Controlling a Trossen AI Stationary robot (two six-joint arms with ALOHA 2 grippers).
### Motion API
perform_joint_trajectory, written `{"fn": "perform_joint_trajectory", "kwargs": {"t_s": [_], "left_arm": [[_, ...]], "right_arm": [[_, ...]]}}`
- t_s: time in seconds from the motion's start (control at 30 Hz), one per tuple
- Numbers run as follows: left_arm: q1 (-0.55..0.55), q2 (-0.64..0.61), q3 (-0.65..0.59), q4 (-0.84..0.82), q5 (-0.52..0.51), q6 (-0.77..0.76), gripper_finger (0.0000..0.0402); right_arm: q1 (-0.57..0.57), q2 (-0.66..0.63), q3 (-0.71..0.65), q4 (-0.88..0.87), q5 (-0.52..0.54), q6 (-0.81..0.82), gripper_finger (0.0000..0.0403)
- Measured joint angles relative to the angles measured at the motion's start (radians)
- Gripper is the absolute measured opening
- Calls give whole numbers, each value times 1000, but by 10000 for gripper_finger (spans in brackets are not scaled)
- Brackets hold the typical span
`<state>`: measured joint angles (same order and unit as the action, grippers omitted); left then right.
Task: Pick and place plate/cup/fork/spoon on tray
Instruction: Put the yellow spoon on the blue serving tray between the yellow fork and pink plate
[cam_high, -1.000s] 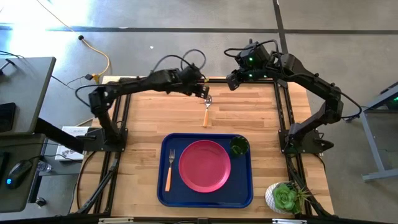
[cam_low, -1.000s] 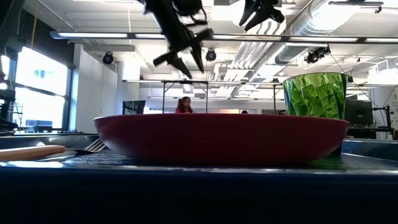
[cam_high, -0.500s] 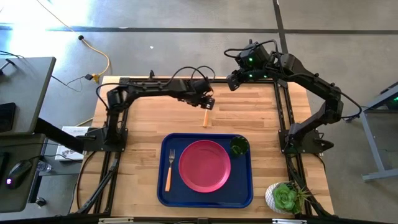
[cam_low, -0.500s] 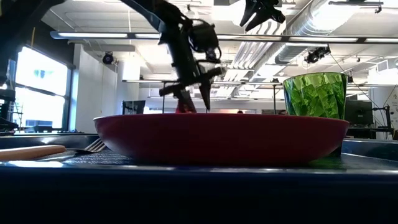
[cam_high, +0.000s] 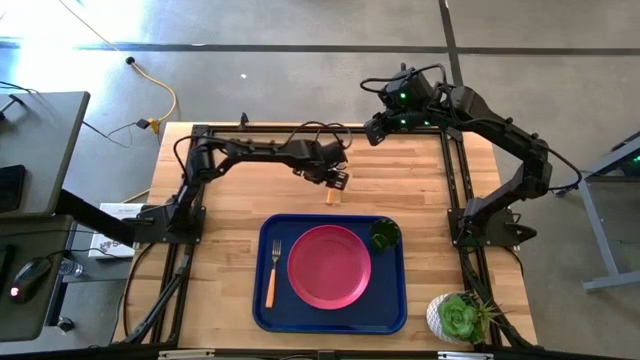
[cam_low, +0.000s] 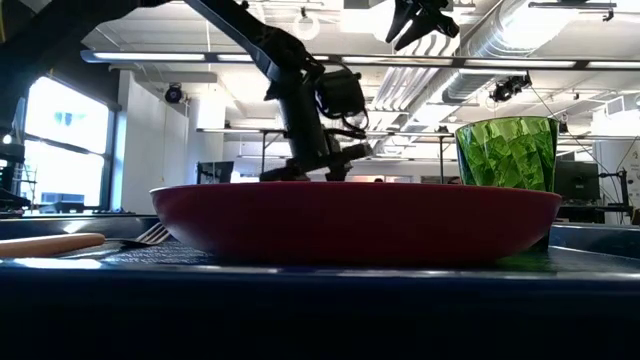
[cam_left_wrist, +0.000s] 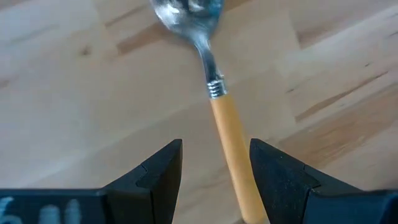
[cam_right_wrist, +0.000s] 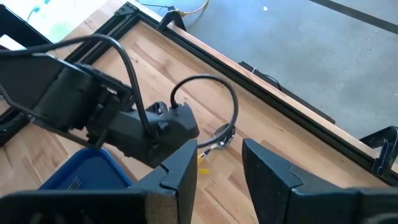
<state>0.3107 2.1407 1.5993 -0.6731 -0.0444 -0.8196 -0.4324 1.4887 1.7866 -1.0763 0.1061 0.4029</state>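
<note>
The spoon (cam_left_wrist: 212, 84) lies flat on the bare wood beyond the tray's far rim, its silver bowl toward the far edge. Only its orange handle end (cam_high: 329, 198) shows from above. My left gripper (cam_left_wrist: 216, 145) is low over it and open. Its fingers point down, one on each side of the orange handle (cam_left_wrist: 229, 140). The dark blue tray (cam_high: 394, 300) holds the pink-red plate (cam_high: 329, 266), the green cup (cam_high: 385, 234) in its far right corner and the fork (cam_high: 272, 270) at its left. My right gripper (cam_right_wrist: 217, 168) is open and empty, high over the table's far right.
A white pot with a green succulent (cam_high: 455, 318) stands at the table's near right corner. Bare wood lies to the left and right of the spoon. In the low view the plate's rim (cam_low: 355, 195) hides my left gripper's fingertips.
My left gripper has come down from well above the table and moved a little toward the near edge. It now straddles the spoon's handle close to the wood. The spoon has stayed where it was.
</note>
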Motion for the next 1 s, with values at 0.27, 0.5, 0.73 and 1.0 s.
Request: {"fn": "perform_joint_trajectory", "kwargs": {"t_s": [0.27,0.5,0.73,1.0], "left_arm": [[-13,22,0,43,17,-17,177],[-14,22,0,72,9,-16,177],[-16,68,4,73,6,-16,177],[-24,88,5,68,-21,4,176]], "right_arm": [[0,0,0,-5,0,0,118],[0,0,0,-5,0,0,118],[0,0,0,-5,0,16,118],[1,0,0,-5,0,18,118]]}}
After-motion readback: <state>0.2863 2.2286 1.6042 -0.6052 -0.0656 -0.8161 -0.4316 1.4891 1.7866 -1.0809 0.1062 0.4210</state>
